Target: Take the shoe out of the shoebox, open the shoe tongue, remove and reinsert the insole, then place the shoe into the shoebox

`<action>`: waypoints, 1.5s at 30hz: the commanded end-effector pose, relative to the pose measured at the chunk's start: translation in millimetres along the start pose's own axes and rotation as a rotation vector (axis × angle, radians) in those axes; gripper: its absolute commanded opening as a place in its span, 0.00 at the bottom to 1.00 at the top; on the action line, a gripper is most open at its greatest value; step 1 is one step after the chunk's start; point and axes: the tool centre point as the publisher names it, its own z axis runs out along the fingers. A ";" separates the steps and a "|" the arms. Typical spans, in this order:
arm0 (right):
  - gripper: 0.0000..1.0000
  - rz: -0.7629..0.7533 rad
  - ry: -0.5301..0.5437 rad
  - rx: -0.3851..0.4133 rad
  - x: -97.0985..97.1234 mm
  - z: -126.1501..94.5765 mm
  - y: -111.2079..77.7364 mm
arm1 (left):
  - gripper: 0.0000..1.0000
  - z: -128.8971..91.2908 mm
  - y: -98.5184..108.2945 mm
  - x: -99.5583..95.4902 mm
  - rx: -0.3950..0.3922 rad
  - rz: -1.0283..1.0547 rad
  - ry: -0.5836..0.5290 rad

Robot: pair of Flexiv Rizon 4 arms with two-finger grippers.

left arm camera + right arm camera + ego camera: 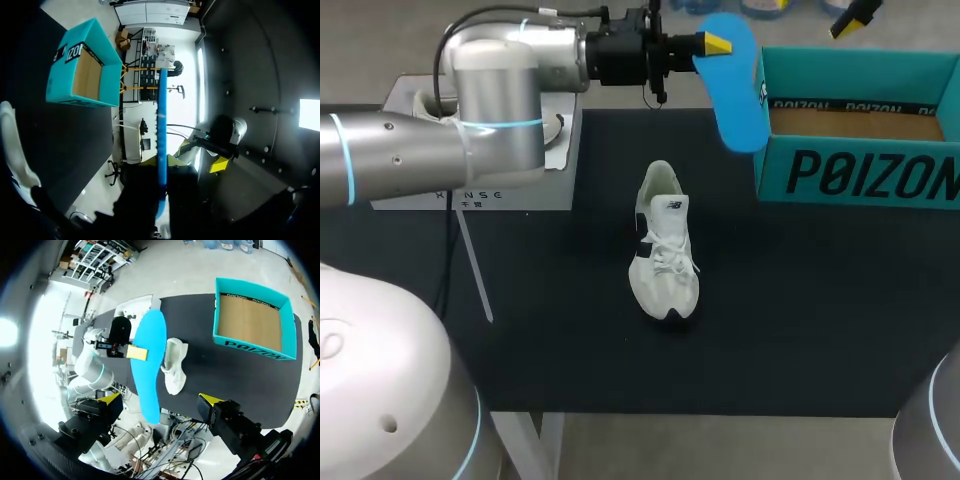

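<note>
Blue and flat, the single insole [732, 85] is hanging in the air off the far-left corner of the shoebox [860, 175], with its long axis running roughly from the far side of the table toward the near side. In the left wrist view it is showing edge-on, as a thin strip running straight out ahead of the fingers. The left gripper [715, 45] is clamping it from both sides, its two yellow tips pressing on the opposite faces toward the insole's far end. The arm is reaching in over the far edge of the black mat [570, 350].

One white shoe [665, 245] is sitting on its sole near the middle of the mat, well apart from the box. Its long axis is lying roughly parallel to the insole's, with the heel opening facing the far side and the toe pointing toward the near edge, turned slightly right.

The right gripper [160, 400] is hovering high over the table with its fingers spread wide, gripping nothing and touching nothing.

One teal shoebox is standing open at the far right of the mat, its brown cardboard floor showing. A pale platform [480, 190] is lying at the mat's far left, under the left arm.
</note>
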 end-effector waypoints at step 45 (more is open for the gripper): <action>1.00 0.031 0.879 -0.325 -51.7 25.9 -8.7 | 0.00 3.7 3.1 11.3 -0.047 -0.011 0.062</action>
